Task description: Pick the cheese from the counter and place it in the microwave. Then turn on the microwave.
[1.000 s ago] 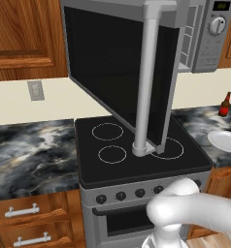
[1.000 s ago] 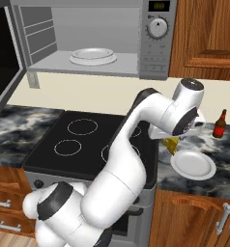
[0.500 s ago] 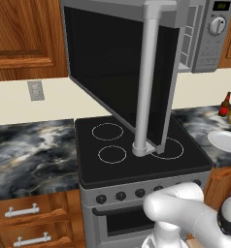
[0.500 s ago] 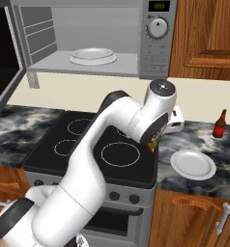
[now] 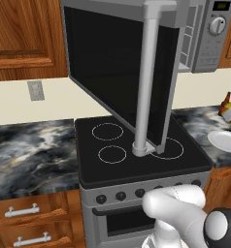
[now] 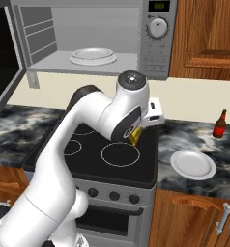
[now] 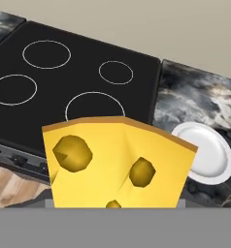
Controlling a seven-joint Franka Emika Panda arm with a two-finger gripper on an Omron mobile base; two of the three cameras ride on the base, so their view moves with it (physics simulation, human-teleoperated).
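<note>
The cheese (image 7: pixel 117 162), a yellow wedge with holes, fills the lower middle of the hand view, and my gripper is shut on it. In the right base view my gripper (image 6: pixel 138 135) hangs above the stovetop's right rear ring, with a bit of the yellow cheese (image 6: pixel 136 136) showing under the white hand. The microwave (image 6: pixel 155 48) sits above, its dark glass door (image 5: pixel 112 72) swung wide open to the left with the long bar handle (image 5: pixel 149 82) in front. A white turntable dish (image 6: pixel 93 55) lies inside the cavity. The marbled counter (image 6: pixel 184 137) lies to the right.
A white plate (image 6: pixel 193 164) and a brown bottle (image 6: pixel 219 124) stand on the counter right of the black stovetop (image 6: pixel 88 161). The open door (image 6: pixel 3 53) overhangs the stove's left side. Wooden cabinets (image 6: pixel 204 34) flank the microwave. The knob (image 6: pixel 158 28) sits on its right panel.
My arm has swung left, carrying the cheese from beside the white plate to above the stovetop. The elbow has moved left too. Plate, bottle and microwave door have not moved.
</note>
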